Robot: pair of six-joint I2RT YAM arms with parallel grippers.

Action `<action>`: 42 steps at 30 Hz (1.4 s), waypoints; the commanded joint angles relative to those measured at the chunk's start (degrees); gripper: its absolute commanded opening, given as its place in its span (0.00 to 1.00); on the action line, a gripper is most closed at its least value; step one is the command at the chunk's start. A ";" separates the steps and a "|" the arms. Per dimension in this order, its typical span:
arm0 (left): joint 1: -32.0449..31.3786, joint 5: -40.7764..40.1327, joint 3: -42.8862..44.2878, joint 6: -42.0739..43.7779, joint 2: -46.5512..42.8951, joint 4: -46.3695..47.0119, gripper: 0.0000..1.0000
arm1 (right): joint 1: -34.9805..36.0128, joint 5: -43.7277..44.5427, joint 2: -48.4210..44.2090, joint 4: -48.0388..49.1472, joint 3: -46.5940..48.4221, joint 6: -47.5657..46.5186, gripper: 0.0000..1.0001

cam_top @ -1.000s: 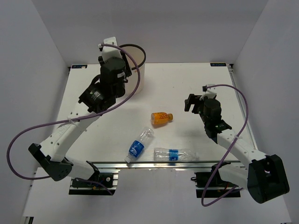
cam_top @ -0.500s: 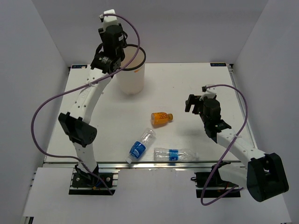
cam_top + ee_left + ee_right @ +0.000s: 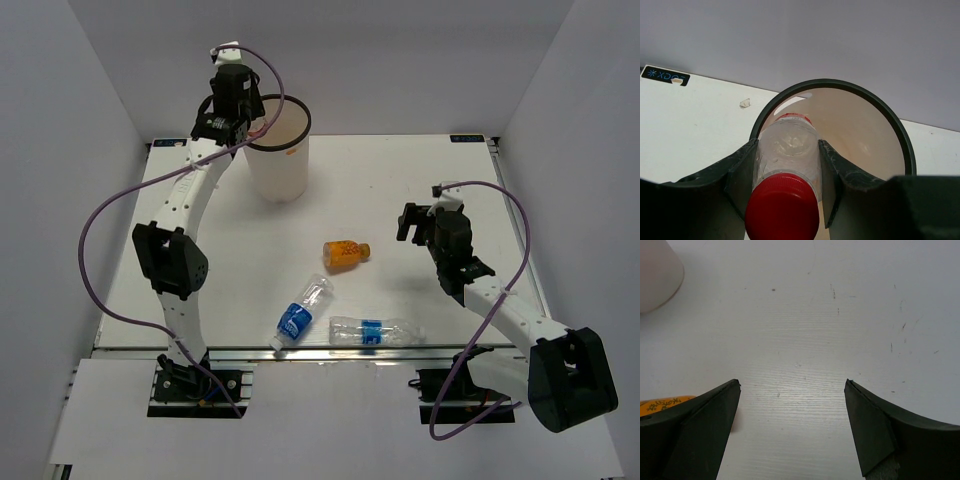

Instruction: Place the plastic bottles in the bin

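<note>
Nearest the arm bases, shown only from above: clear plastic bottle with blue label (image 3: 297,316) and second blue-labelled bottle (image 3: 375,331), lying close together on white table (image 3: 260,250). Farther in, short orange bottle (image 3: 346,254); near it, right gripper (image 3: 792,385) spread apart, empty. Farthest, clearest in wrist view: left gripper (image 3: 788,144) clamped on clear red-capped bottle (image 3: 784,212) at mouth of white black-rimmed cylindrical bin (image 3: 904,150).

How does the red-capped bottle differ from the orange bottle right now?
The red-capped bottle is clear and held in the left gripper, base-first at the mouth of the bin. The orange bottle is coloured and lies free on the table. Both are small plastic bottles.
</note>
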 commanded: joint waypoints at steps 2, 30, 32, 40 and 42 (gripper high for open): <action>-0.12 0.94 -1.05 -1.14 -1.61 0.63 0.55 | -0.32 -0.39 -1.67 -2.80 1.23 -1.06 0.89; -0.21 10.87 -32.23 -6.06 -26.17 8.97 0.98 | 37.38 -19.82 5.96 -46.20 11.86 -15.56 0.89; -0.21 10.62 -39.44 -7.29 -30.41 8.89 0.98 | 39.58 -17.72 10.53 -48.06 13.18 -15.21 0.89; -0.12 7.63 -45.71 -5.90 -38.71 10.74 0.98 | 42.58 -13.85 16.35 -47.73 14.51 -16.61 0.89; -0.12 5.35 -40.62 -6.07 -35.98 7.24 0.98 | 42.58 -13.57 15.74 -46.41 13.98 -17.14 0.83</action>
